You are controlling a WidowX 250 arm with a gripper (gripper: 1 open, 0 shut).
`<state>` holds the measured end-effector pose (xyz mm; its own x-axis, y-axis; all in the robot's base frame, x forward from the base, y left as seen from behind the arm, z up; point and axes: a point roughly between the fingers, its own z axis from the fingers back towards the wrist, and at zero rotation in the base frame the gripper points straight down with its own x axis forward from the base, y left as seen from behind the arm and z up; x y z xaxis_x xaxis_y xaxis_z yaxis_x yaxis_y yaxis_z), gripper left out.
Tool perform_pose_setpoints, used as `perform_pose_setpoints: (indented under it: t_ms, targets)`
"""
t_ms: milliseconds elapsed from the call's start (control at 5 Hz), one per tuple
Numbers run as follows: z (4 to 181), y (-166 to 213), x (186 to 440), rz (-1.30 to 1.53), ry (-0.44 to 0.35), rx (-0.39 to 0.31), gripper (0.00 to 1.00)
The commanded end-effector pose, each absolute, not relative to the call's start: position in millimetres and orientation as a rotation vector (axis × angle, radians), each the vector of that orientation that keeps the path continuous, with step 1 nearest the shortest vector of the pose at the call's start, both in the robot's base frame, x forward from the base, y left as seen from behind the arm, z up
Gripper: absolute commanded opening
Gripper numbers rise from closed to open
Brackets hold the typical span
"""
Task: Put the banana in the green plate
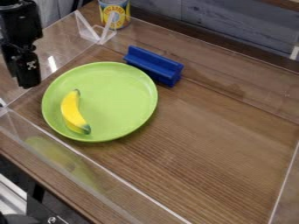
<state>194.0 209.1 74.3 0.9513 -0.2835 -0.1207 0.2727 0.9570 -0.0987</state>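
Banana [75,112] already lying inside green plate [117,98], lower left of frame, long axis near vertical. Gripper [24,80] at upper left, beyond rim; jaw spread unclear, holding nothing.

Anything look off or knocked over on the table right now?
Nothing stands out. The banana lies flat inside the plate, near its left edge. The blue block sits upright behind it, and the gripper is off to the left, holding nothing.

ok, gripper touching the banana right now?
Apart. The camera view shows the gripper left of the green plate, with bare plate between it and the banana lying inside.
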Motion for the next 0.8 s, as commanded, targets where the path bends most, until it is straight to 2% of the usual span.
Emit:
perform_pose_setpoints:
  t_ms: [0,400,600]
  targets:
    - [85.0,214.6,195.1,-0.266,0.099,-0.037,1.00]
    - [74.8,214.2,187.8,-0.235,0.088,-0.039,1.00]
    - [78.6,210.3,196.7,-0.234,0.092,-0.042,0.00]
